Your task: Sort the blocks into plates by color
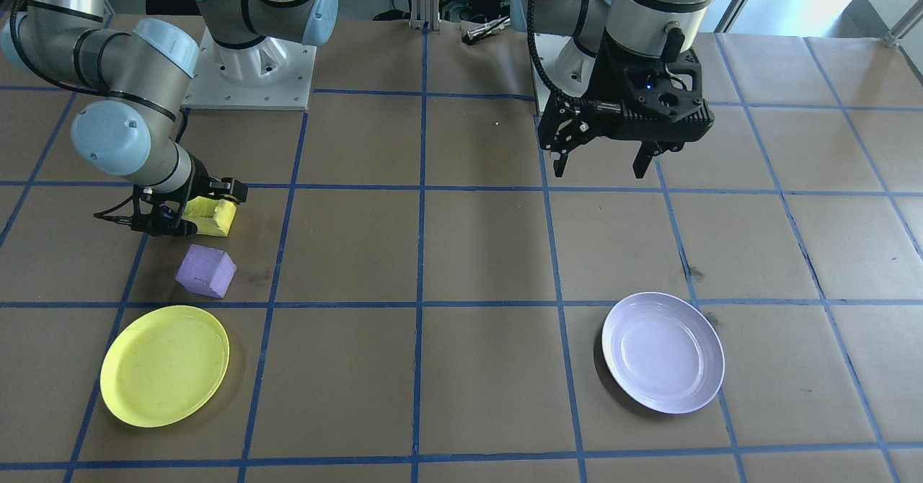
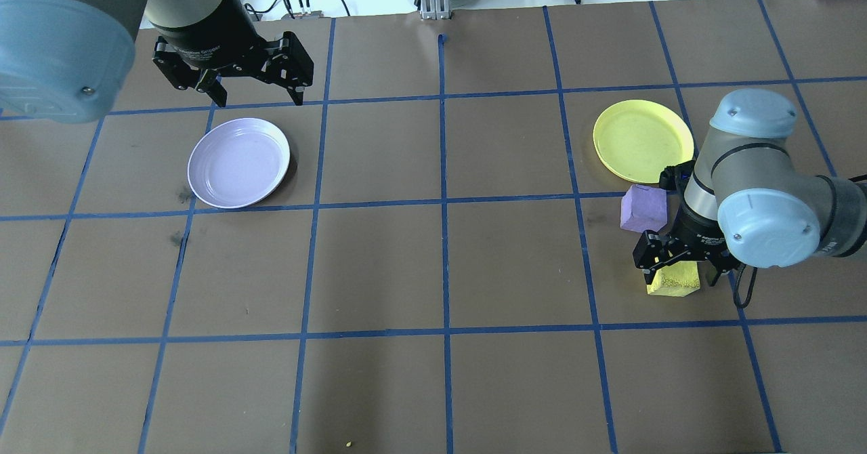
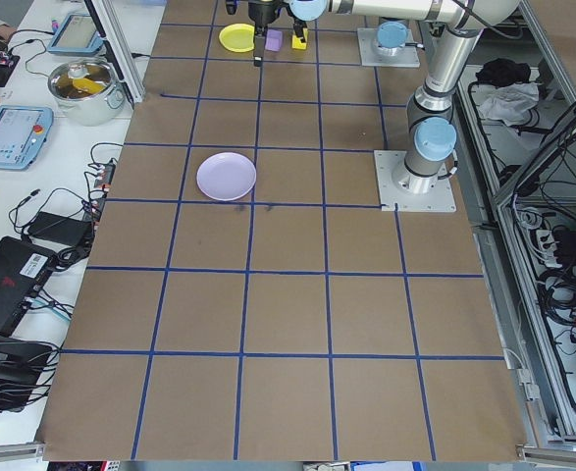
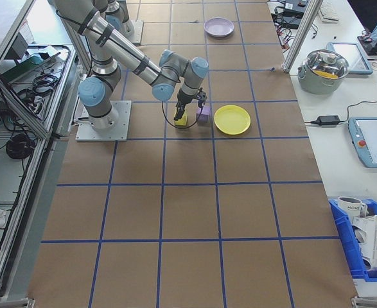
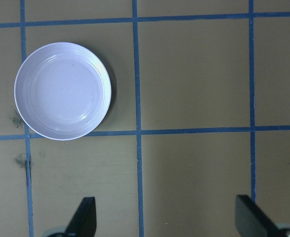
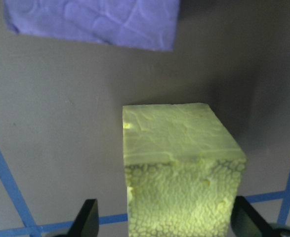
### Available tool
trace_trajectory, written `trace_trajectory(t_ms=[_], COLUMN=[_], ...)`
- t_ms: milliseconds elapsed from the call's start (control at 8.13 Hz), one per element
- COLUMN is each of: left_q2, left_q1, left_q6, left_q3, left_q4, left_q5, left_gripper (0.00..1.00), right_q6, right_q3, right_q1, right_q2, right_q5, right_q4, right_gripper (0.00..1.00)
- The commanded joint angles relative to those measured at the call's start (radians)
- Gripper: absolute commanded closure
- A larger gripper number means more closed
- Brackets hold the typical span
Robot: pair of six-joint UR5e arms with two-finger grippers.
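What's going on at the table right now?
The right gripper is down at the yellow block, fingers on either side of it; whether it has closed on it isn't clear. The purple block sits on the table close by, between the yellow block and the yellow plate. The left gripper hangs open above the table, back from the lavender plate. Both plates are empty, so no block is sorted yet.

Robot lab: taped-grid table, side benches w/ tablets.
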Motion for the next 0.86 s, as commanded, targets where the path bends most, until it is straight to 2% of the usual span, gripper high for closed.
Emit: trace_trajectory(t_ms=[0,123,369,615,738], left_q2=[0.001,0.001,0.001,-0.001,-0.001], left_q1=[0.0,0.0,0.0,0.0,0.0], left_q6=[0.0,0.0,0.0,0.0,0.0], left_q3=[0.0,0.0,0.0,0.0,0.0], left_q4=[0.0,0.0,-0.001,0.0,0.0], left_q5=[0.0,0.0,0.002,0.0,0.0], left_gripper=[0.0,0.0,0.0,0.0,0.0], right_q6=[-0.006,-0.009,-0.009,-0.003,-0.003], right_q3=[0.0,0.0,-0.045,-0.192,-0.26], right_q1=[-0.001,-0.001,-0.002,-0.001,-0.001], right_q2=[0.02,0.018,0.009,0.005,0.017], right_q5=[0.002,-0.006,-0.024,-0.027,-0.026], right_q4=[-0.036,-0.056,-0.017,0.179,0.219], right_gripper=[0.48,0.63,0.65,0.64,0.62])
